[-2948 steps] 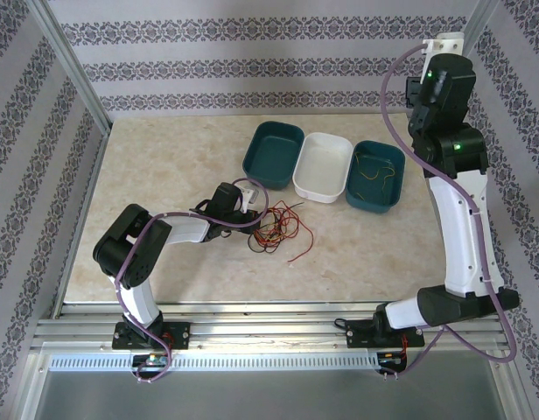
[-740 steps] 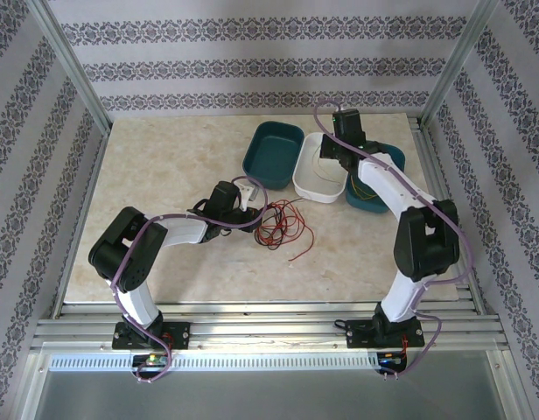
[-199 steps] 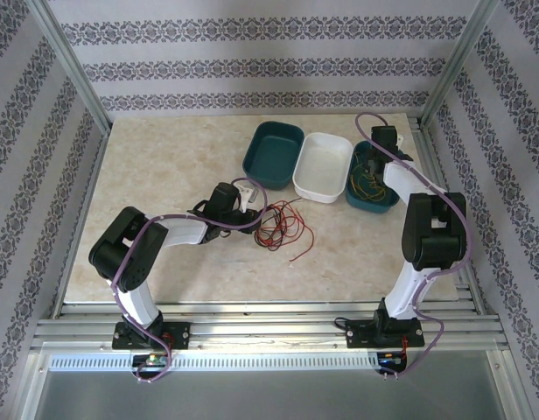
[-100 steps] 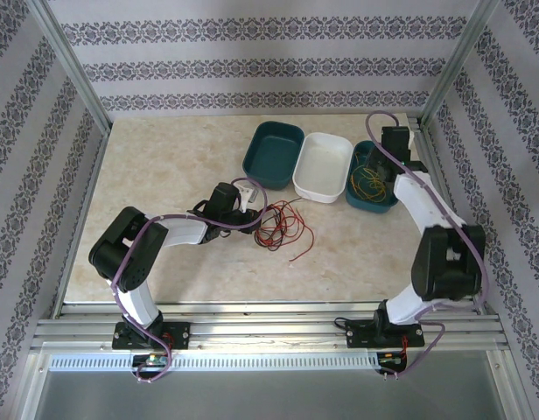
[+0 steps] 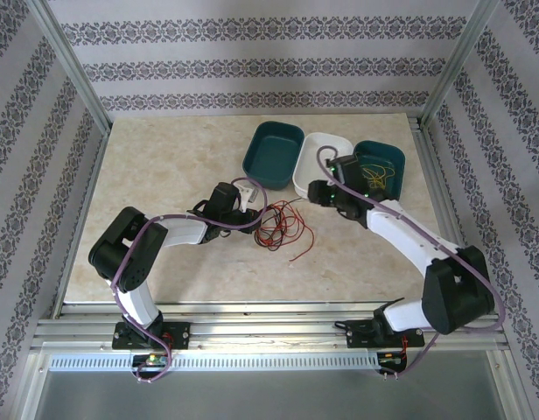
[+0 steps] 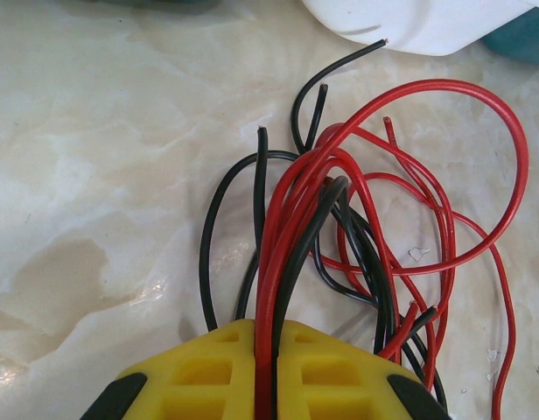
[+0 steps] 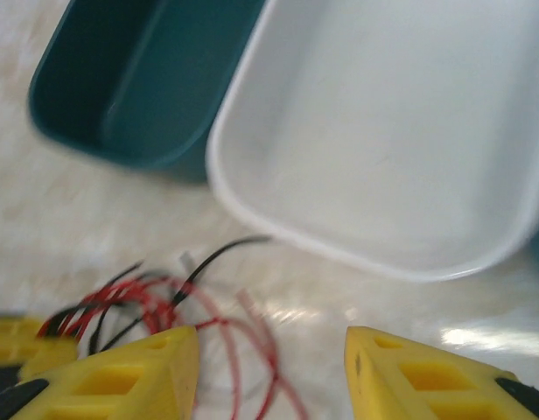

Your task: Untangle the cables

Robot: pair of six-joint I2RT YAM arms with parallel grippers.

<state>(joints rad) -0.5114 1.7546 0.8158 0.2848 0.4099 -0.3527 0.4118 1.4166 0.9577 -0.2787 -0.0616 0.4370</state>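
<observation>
A tangled bunch of red and black cables (image 5: 276, 226) lies on the marble table in front of the bins. My left gripper (image 5: 249, 199) is at the bunch's left side. In the left wrist view this gripper (image 6: 268, 328) is shut on red and black cables (image 6: 271, 262), which fan out beyond the fingers in loops. My right gripper (image 5: 320, 194) is well above the table beside the white bin's near edge, right of the bunch. It (image 7: 269, 350) is open with red cables in view between its fingers, and the blurred cables (image 7: 138, 289) lie by its left finger. Yellow cables (image 5: 374, 179) lie in the right teal bin (image 5: 394, 157).
Three bins stand in a row at the back: an empty teal bin (image 5: 274, 153), an empty white bin (image 5: 326, 144) and the right teal bin. In the right wrist view the white bin (image 7: 383, 131) and teal bin (image 7: 138, 79) sit just beyond the fingers. Metal frame rails edge the table.
My right arm has swung left from over the right teal bin and come down in front of the white bin, near the bunch. The left arm and its cables have not moved.
</observation>
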